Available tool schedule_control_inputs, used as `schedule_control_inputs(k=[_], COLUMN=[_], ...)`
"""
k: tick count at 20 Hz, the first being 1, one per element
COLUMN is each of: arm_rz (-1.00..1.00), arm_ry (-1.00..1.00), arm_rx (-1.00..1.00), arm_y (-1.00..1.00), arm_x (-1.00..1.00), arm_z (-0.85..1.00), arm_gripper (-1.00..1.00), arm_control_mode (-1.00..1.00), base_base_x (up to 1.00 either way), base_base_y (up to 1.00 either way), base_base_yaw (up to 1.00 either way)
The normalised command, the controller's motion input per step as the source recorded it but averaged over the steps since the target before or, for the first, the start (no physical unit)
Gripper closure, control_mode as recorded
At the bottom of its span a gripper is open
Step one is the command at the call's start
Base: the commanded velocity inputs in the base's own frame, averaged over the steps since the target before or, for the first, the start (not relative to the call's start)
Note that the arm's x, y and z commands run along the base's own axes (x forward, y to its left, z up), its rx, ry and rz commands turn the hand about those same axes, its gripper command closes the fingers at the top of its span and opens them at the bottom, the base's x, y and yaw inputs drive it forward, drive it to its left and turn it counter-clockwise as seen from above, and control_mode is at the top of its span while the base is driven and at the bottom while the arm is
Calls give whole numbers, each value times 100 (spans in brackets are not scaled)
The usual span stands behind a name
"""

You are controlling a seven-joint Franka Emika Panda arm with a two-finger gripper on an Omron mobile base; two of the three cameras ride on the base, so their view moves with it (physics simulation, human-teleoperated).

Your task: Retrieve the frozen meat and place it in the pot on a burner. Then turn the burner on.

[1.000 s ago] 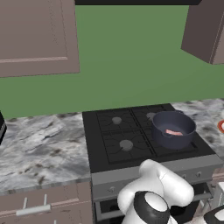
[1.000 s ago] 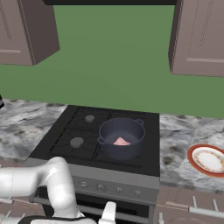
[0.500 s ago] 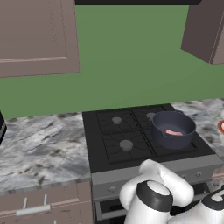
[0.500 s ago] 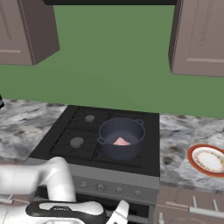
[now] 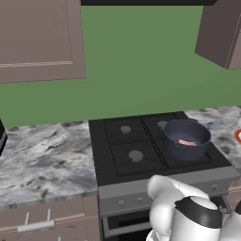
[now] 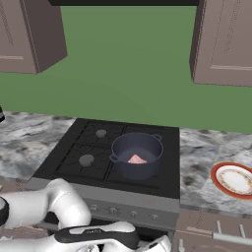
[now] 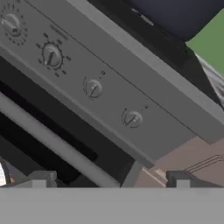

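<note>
- Since the earlier frames, the arm has swung lower and further toward 5 o'clock of the left base view; its white elbow now bulks in front of the stove's control panel point(image 5: 164, 186). The scene itself has not shifted. The frozen meat point(image 5: 187, 142) lies inside the pot point(image 5: 187, 139), which sits on the front right burner, at 3 o'clock of the black stove point(image 5: 113, 155).
- Right base view: the pot point(image 6: 136, 155) holds the pink strip point(image 6: 136, 159), and a plate point(image 6: 235, 179) rests on the worktop point(image 6: 197, 157) at 3 o'clock, well apart. The forearm stretches across below the knob row toward 5 o'clock.
- Hand view: the claw point(image 7: 111, 177) faces the panel, tips set wide apart with nothing between them. Four knobs run from 10 o'clock toward centre; the nearest knob point(image 7: 132, 118) sits just above the tips, untouched.
- Judgement: the meat step looks done; what is left is to pick the right knob, grip it and turn it.
</note>
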Motion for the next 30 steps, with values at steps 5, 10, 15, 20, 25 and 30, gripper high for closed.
schedule_control_inputs(k=[5,10,15,20,25,30], arm_rz=[-5,-3,-5,-1,-14,-20], arm_ry=[-5,-10,-5,0,-2,-3], arm_rx=[38,35,14,2,0,0], arm_y=[-7,-2,4,2,2,3], arm_x=[0,0,10,0,26,19], arm_z=[0,-15,-19,-3,-2,-2], arm_gripper=[-100,-100,-100,-100,-100,-100], arm_control_mode=[-100,-100,-100,-100,-100,-100], base_base_x=[0,0,0,0,0,0], base_base_y=[0,0,0,0,0,0], base_base_yaw=[0,0,0,0,0,0])
